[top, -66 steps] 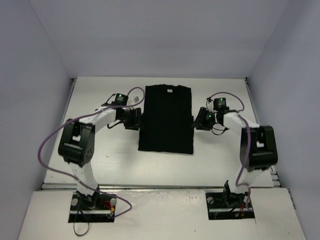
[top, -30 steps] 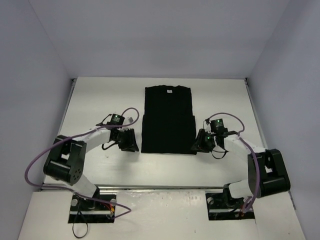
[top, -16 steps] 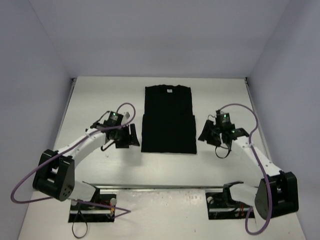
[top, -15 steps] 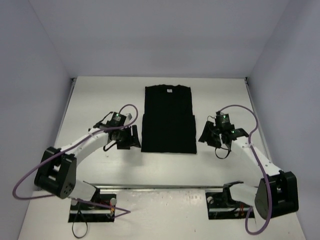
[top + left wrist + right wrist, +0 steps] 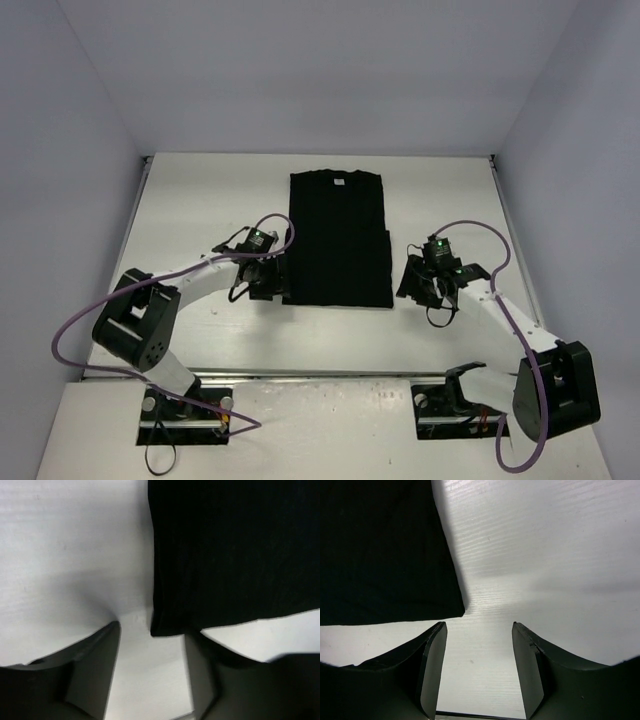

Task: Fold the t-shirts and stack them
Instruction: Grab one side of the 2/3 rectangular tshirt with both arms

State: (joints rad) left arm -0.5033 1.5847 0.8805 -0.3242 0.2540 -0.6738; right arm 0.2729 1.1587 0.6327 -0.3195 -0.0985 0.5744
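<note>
Jaws parted on your left gripper [image 5: 270, 280] and right gripper [image 5: 410, 282], nothing grasped; black t-shirt [image 5: 337, 240] lay folded flat on the white table [image 5: 200, 200].
Your left gripper sat at the shirt's near left corner; its wrist view showed that corner lying between the two fingers [image 5: 95, 665], bare table visible in the gap. Your right gripper stood just beside the near right corner, which lay just ahead of one finger, outside the gap. The shirt formed a long rectangle, with a small pale label [image 5: 341, 182] at its far end.
</note>
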